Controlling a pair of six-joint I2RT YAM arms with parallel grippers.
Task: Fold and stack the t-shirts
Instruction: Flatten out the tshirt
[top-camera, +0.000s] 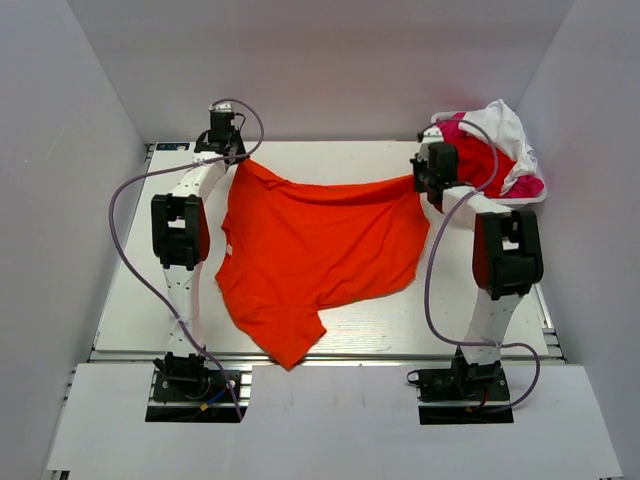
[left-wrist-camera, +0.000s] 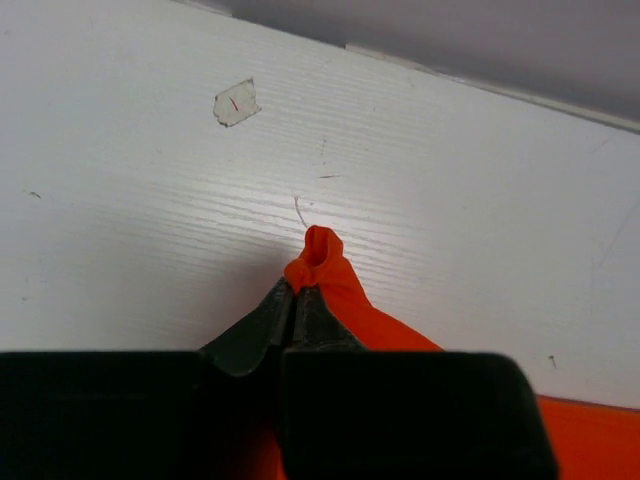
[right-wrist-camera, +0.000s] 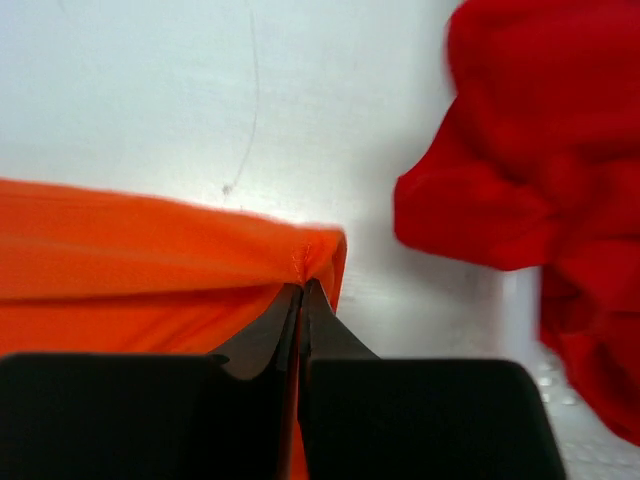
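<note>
You have the orange t-shirt (top-camera: 320, 250) held by both arms at the far side of the table (top-camera: 380, 320). The left gripper (left-wrist-camera: 296, 298) is closed tight on a small pinch of orange cloth, which sticks out beyond its tips. The right gripper (right-wrist-camera: 302, 295) is closed the same way on another corner of the same shirt. The edge between these 2 pinches runs from left to right and sags a little in the middle, so it is not fully stretched. From this edge the rest of the shirt spreads toward the arm bases, and 1 sleeve reaches just past the near edge of the table. The neck opening seems to be on the left side and the hem on the right, so I judge that the long axis of the shirt lies left to right, across the 2 arms, and neither arm is nearer to it than the other. The next move depends on this: you must carry both pinches together and keep the edge straight, otherwise the cloth will bunch. I count 1 orange shirt in work and 1 loose pile (top-camera: 495, 150) at the far right, just beside the right gripper. The pile shows 3 colours, red (right-wrist-camera: 540, 150), magenta-pink (top-camera: 452, 130) and white (top-camera: 505, 120). How many shirts are inside it you cannot tell for certain.
</note>
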